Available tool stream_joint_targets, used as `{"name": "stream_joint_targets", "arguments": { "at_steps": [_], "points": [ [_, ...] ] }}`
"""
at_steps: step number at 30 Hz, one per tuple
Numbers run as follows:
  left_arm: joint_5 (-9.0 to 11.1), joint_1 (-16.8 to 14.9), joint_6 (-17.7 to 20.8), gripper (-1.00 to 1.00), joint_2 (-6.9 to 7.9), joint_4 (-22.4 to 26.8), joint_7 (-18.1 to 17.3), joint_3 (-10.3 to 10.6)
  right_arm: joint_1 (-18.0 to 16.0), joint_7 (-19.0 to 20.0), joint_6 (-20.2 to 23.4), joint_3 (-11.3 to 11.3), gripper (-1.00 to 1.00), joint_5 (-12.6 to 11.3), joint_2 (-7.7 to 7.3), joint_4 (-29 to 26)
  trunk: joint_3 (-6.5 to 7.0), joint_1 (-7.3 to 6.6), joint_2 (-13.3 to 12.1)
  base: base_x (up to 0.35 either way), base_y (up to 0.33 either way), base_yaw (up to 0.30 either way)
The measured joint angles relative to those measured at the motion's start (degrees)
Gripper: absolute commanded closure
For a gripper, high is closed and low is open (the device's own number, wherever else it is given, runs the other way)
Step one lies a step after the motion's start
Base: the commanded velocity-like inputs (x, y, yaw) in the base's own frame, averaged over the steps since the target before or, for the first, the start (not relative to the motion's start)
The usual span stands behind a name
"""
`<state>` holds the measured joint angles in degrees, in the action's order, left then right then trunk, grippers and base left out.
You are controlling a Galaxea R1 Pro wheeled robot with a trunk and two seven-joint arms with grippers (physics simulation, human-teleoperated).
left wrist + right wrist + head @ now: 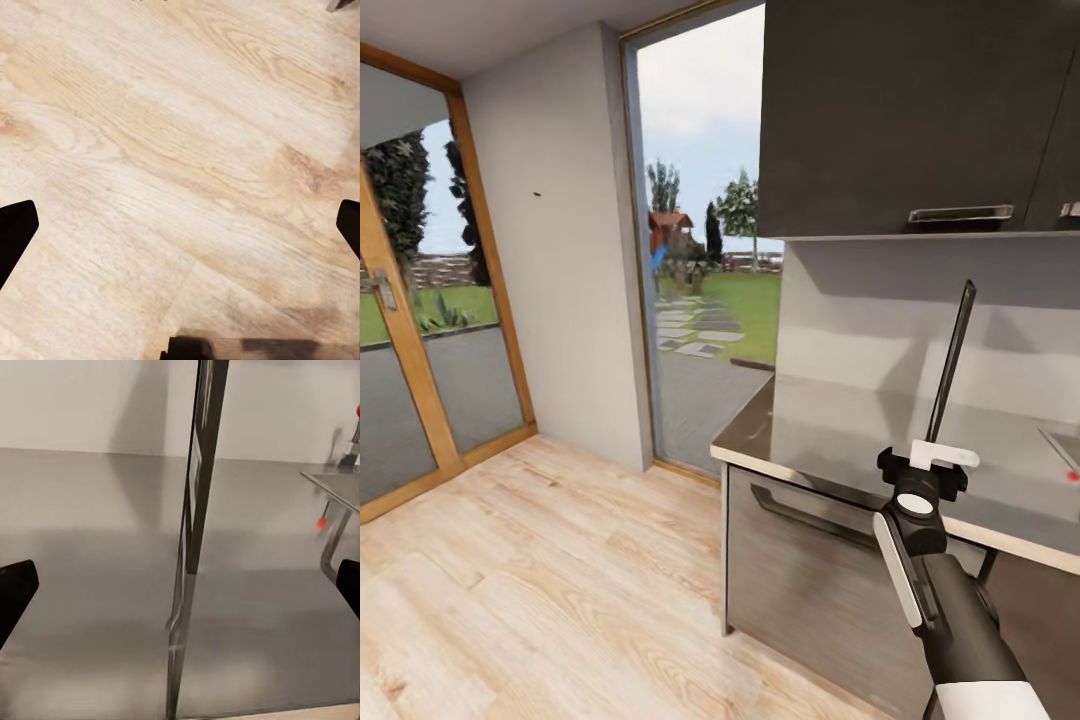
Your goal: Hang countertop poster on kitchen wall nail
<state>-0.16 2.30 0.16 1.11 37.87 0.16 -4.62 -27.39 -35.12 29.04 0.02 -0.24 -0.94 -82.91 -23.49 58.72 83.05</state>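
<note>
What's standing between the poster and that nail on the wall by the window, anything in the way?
Nothing visible blocks it. The poster stands edge-on over the kitchen countertop at the right gripper. The wall nail sits on the pale wall panel across open wooden floor, left of the window.

My right arm reaches forward, its end effector (938,452) pointing up; my left end effector's fingers (16,232) are spread wide.

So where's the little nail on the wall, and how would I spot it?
Find the pale wall between the wooden-framed glass door and the tall window. The nail sits high on that wall. It is one tiny dark speck, the single mark on the plain surface.
</note>
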Motion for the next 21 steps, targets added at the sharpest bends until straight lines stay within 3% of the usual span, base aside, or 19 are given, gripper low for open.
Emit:
{"name": "stream_joint_targets", "arguments": {
  "at_steps": [7,21],
  "points": [
    [0.0,0.0,0.0,-1.00,1.05,0.1,0.0,0.0,0.0,0.1,0.0,0.0,-1.00,0.0,0.00,0.0,0.00,0.01,0.0,0.095,-0.090,0.000],
    [0.0,0.0,0.0,-1.00,1.19,0.1,0.0,0.0,0.0,0.1,0.0,0.0,-1.00,-0.1,0.00,0.0,0.00,0.01,0.0,0.067,-0.050,0.000]
  ]
}}
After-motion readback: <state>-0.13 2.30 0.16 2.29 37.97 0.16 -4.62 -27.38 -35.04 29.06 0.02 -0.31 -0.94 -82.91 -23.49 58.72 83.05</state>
